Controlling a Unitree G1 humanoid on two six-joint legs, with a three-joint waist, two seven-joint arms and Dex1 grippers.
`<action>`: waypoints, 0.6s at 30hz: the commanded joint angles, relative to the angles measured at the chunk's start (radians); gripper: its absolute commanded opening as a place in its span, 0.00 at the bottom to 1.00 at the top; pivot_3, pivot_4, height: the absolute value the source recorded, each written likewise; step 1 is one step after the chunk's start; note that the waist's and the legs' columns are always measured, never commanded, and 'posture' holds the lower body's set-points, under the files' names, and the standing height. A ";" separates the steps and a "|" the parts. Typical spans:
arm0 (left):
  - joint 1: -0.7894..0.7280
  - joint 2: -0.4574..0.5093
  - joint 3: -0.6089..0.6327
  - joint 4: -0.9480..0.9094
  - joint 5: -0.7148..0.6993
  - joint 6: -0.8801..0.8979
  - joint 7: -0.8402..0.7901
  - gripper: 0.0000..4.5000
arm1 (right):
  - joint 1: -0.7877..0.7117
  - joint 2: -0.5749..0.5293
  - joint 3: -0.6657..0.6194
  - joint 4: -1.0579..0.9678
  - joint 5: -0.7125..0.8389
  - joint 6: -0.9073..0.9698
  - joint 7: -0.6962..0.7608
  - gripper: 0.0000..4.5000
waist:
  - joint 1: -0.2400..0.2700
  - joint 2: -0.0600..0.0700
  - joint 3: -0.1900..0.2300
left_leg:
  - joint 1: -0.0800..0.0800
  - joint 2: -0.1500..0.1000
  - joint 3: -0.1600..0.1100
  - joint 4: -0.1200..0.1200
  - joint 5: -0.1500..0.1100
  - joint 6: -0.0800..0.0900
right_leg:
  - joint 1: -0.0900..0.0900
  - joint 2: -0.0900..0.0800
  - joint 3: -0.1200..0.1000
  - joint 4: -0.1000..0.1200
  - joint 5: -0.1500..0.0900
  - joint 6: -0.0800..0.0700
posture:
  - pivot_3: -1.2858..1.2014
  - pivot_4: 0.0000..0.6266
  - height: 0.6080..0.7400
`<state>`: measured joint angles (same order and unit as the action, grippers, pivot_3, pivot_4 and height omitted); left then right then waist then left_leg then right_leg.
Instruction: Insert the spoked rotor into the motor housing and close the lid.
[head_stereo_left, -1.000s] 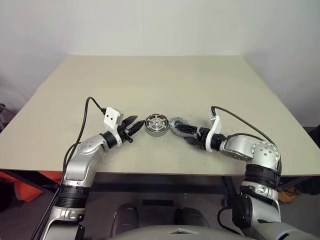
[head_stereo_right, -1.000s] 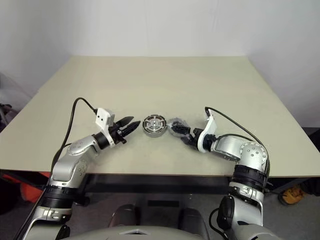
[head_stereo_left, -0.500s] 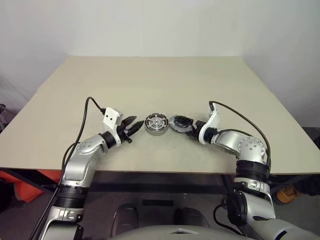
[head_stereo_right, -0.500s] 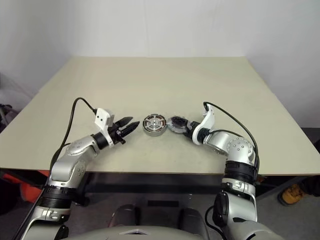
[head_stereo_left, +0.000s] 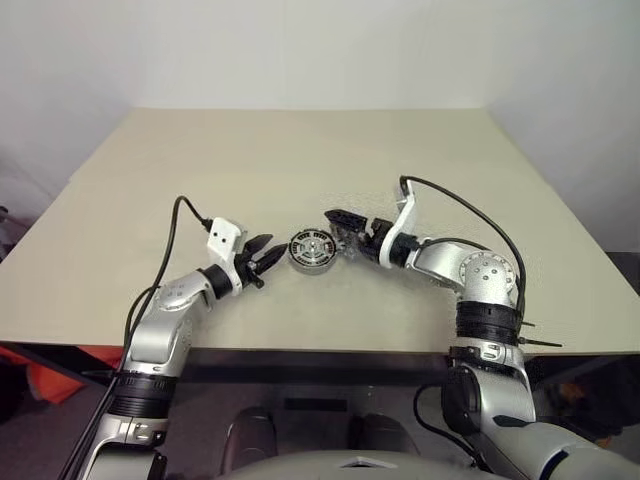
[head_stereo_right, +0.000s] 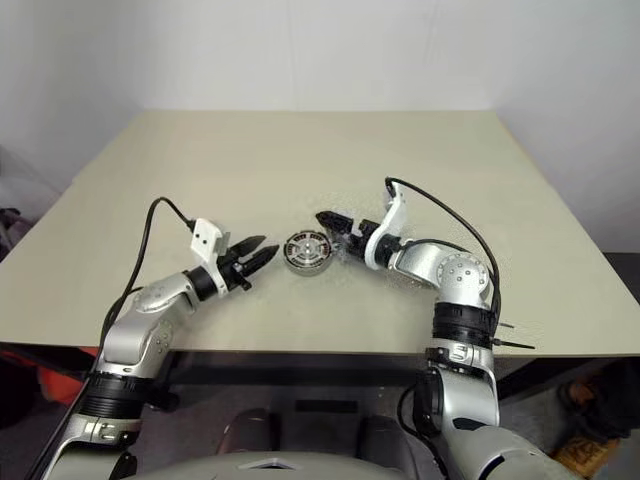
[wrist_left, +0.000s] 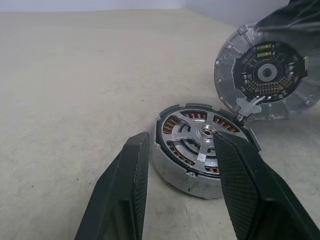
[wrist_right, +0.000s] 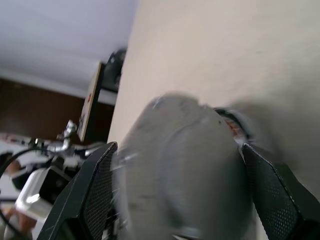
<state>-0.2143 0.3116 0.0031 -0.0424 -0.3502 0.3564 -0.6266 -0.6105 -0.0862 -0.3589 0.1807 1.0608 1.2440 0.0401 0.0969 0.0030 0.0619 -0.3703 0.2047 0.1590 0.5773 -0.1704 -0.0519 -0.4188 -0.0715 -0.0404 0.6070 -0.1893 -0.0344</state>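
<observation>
Nearest the robot, the left arm reaches forward from the near edge of the beige surface (head_stereo_left: 300, 150) with its forearm roughly level and a black cable looping over the wrist; the left claw (head_stereo_left: 262, 252) points toward the middle, its two black fingers (wrist_left: 125, 195) parted and empty, their tips just beside the near rim of the round dark-rimmed motor housing (wrist_left: 200, 145) but not clamping it. The housing sits flat on the surface, with the spoked rotor (wrist_left: 202, 134), its shiny silver spokes and hub, already seated inside over the ring of copper-brown windings. Just beyond and to the right, the right arm bends sharply at the elbow and comes in from the right side, forearm angled toward the housing, wrist raised off the surface. The right claw (head_stereo_left: 345, 225) has its fingers spread wide around the flat grey notched metal lid (wrist_left: 265, 75), gripping it by its edges. The lid is tilted almost on edge above the housing's far right rim, its inner face with a dark centre turned toward the left claw.
</observation>
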 joint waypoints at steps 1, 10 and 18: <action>-0.004 0.010 0.023 -0.027 -0.003 -0.021 0.005 0.47 | -0.034 0.020 0.034 -0.051 0.015 0.006 0.031 0.99 | 0.000 0.000 0.000 | 0.001 0.000 0.000 0.000 0.000 0.000 | 0.000 0.000 0.000 0.000 0.000 0.000 | 0.52 0.00 1.00; 0.013 0.015 0.038 -0.039 -0.007 -0.024 0.017 0.47 | -0.055 0.019 0.094 -0.037 -0.050 -0.036 0.101 0.99 | 0.001 0.000 0.000 | 0.001 0.000 0.000 0.000 0.000 -0.001 | 0.001 -0.001 0.000 0.000 0.000 0.001 | 0.52 0.00 1.00; 0.018 0.013 0.042 -0.044 -0.006 -0.025 0.020 0.47 | 0.017 -0.120 0.384 -0.188 -0.349 -0.378 0.402 0.99 | 0.005 0.000 0.000 | 0.000 0.001 0.000 0.000 0.001 -0.002 | 0.001 -0.001 0.000 0.000 0.000 0.000 | 0.52 0.00 1.00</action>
<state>-0.1885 0.3186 0.0324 -0.0495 -0.3508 0.3543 -0.6062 -0.6046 -0.1705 -0.0655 0.0802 0.8157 1.0149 0.3306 0.1018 0.0029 0.0619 -0.3704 0.2057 0.1587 0.5773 -0.1696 -0.0531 -0.4180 -0.0728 -0.0406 0.6069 -0.1894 -0.0339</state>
